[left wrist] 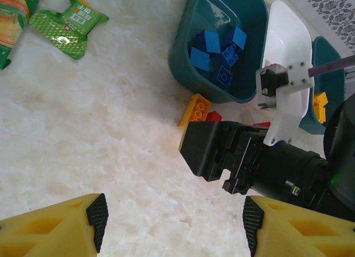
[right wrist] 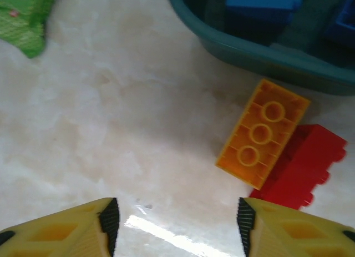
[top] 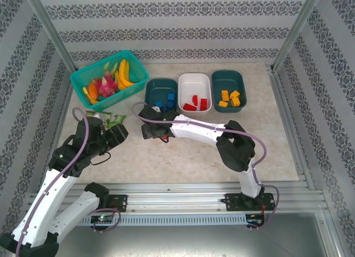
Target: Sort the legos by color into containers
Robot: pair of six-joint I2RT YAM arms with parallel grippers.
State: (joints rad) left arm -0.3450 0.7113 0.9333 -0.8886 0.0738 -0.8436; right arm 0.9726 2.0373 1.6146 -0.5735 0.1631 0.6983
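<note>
Hovering over the table (top: 194, 151) at the left, the left gripper (top: 113, 136) has its fingers spread wide and holds nothing. The right gripper (top: 148, 129) is likewise spread and empty. Just beyond it, an orange brick (right wrist: 263, 133) and a red brick (right wrist: 305, 165) lie touching, beside the left teal tray (top: 161, 81) containing blue bricks (top: 171, 99). The white tray (top: 194, 82) contains red bricks (top: 195, 101). The right teal tray (top: 228, 79) contains orange bricks (top: 230, 97).
</note>
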